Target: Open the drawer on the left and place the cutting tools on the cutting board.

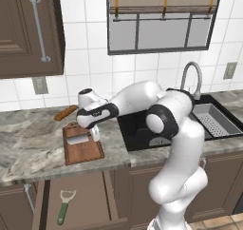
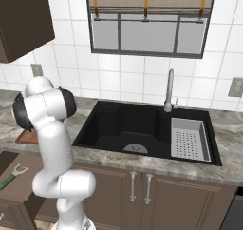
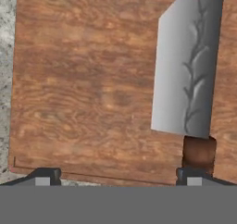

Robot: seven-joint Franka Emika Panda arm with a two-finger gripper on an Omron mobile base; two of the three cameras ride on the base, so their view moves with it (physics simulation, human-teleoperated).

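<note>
Gripper (image 3: pixel 115 174): jaws spread wide, nothing held, poised directly above the cutting board (image 1: pixel 83 146); 2 dark fingertips (image 3: pixel 44 176) at the bottom edge of the hand view.

Cutting board: reddish-brown wood, flat on the marble counter (image 1: pixel 28 143), left of centre in the left base view.

Flat bladed tool (image 3: pixel 187 68): pale grey, brown handle stub, lying on the board, right side of the hand view (blade faintly veined).

Drawer (image 1: pixel 78 203): pulled open, lower left of the left base view.

Peeler (image 1: pixel 65 206): green handle, white head, lying inside the drawer.

Bread stick (image 1: pixel 65 113): orange-brown, on the counter behind the board.
</note>
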